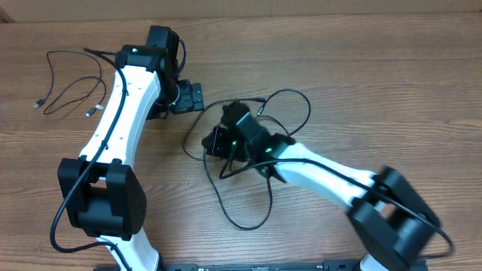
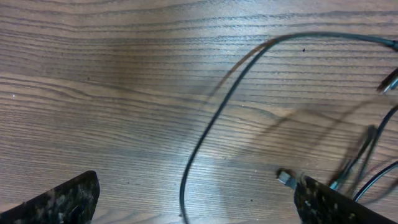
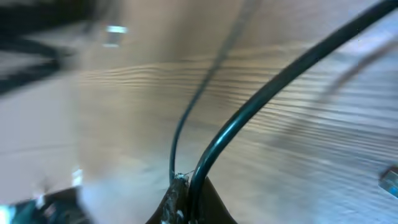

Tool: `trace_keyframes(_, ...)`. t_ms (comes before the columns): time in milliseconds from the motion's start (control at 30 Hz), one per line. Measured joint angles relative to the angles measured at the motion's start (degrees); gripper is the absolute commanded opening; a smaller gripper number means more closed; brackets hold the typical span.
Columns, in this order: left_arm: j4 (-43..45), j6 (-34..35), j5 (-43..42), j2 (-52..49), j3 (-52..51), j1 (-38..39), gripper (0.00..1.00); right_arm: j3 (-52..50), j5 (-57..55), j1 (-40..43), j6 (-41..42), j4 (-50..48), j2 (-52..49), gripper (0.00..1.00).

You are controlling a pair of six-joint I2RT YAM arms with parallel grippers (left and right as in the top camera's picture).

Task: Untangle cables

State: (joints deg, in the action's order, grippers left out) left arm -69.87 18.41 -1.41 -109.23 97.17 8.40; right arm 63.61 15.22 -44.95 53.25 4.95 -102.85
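Overhead and wrist views. The right claw (image 3: 186,193) is clenched on a thin black cable (image 3: 249,107), part of the tangled cables (image 1: 242,226) at the centre of the bench (image 1: 392,68). The left claw (image 2: 199,202) stands fully released, well above the bench, with one strand running below it. A separate loose cable (image 1: 89,111) lies well apart, at far left of the overhead view.
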Motion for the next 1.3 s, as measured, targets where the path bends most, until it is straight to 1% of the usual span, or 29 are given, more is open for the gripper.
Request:
trace_keyframes(133, 0.02, 0.00, 0.00, 0.00, 0.00, 0.00, 1.00, 0.00, 3.72, 1.09, -2.38, -0.46, 5.33, 0.04)
trace_keyframes(333, 0.00, 0.02, -0.02, 0.00, 0.00, 0.00, 0.99, 0.00, 6.64, 1.88, -4.26, -1.81, 9.55, 0.04)
trace_keyframes(633, 0.02, 0.00, 0.00, 0.00, -0.04, 0.00, 1.00, 0.00, 7.48, 3.45, -5.73, -8.50, 16.20, 0.04)
trace_keyframes(967, 0.02, 0.00, 0.00, 0.00, -0.04, 0.00, 1.00, 0.00, 5.90, 3.67, -14.53, -17.44, 20.59, 0.04)
trace_keyframes(1300, 0.00, 0.02, -0.02, 0.00, -0.04, 0.00, 0.99, 0.00, 1.79, 3.67, -26.05, -26.08, 28.57, 0.04)
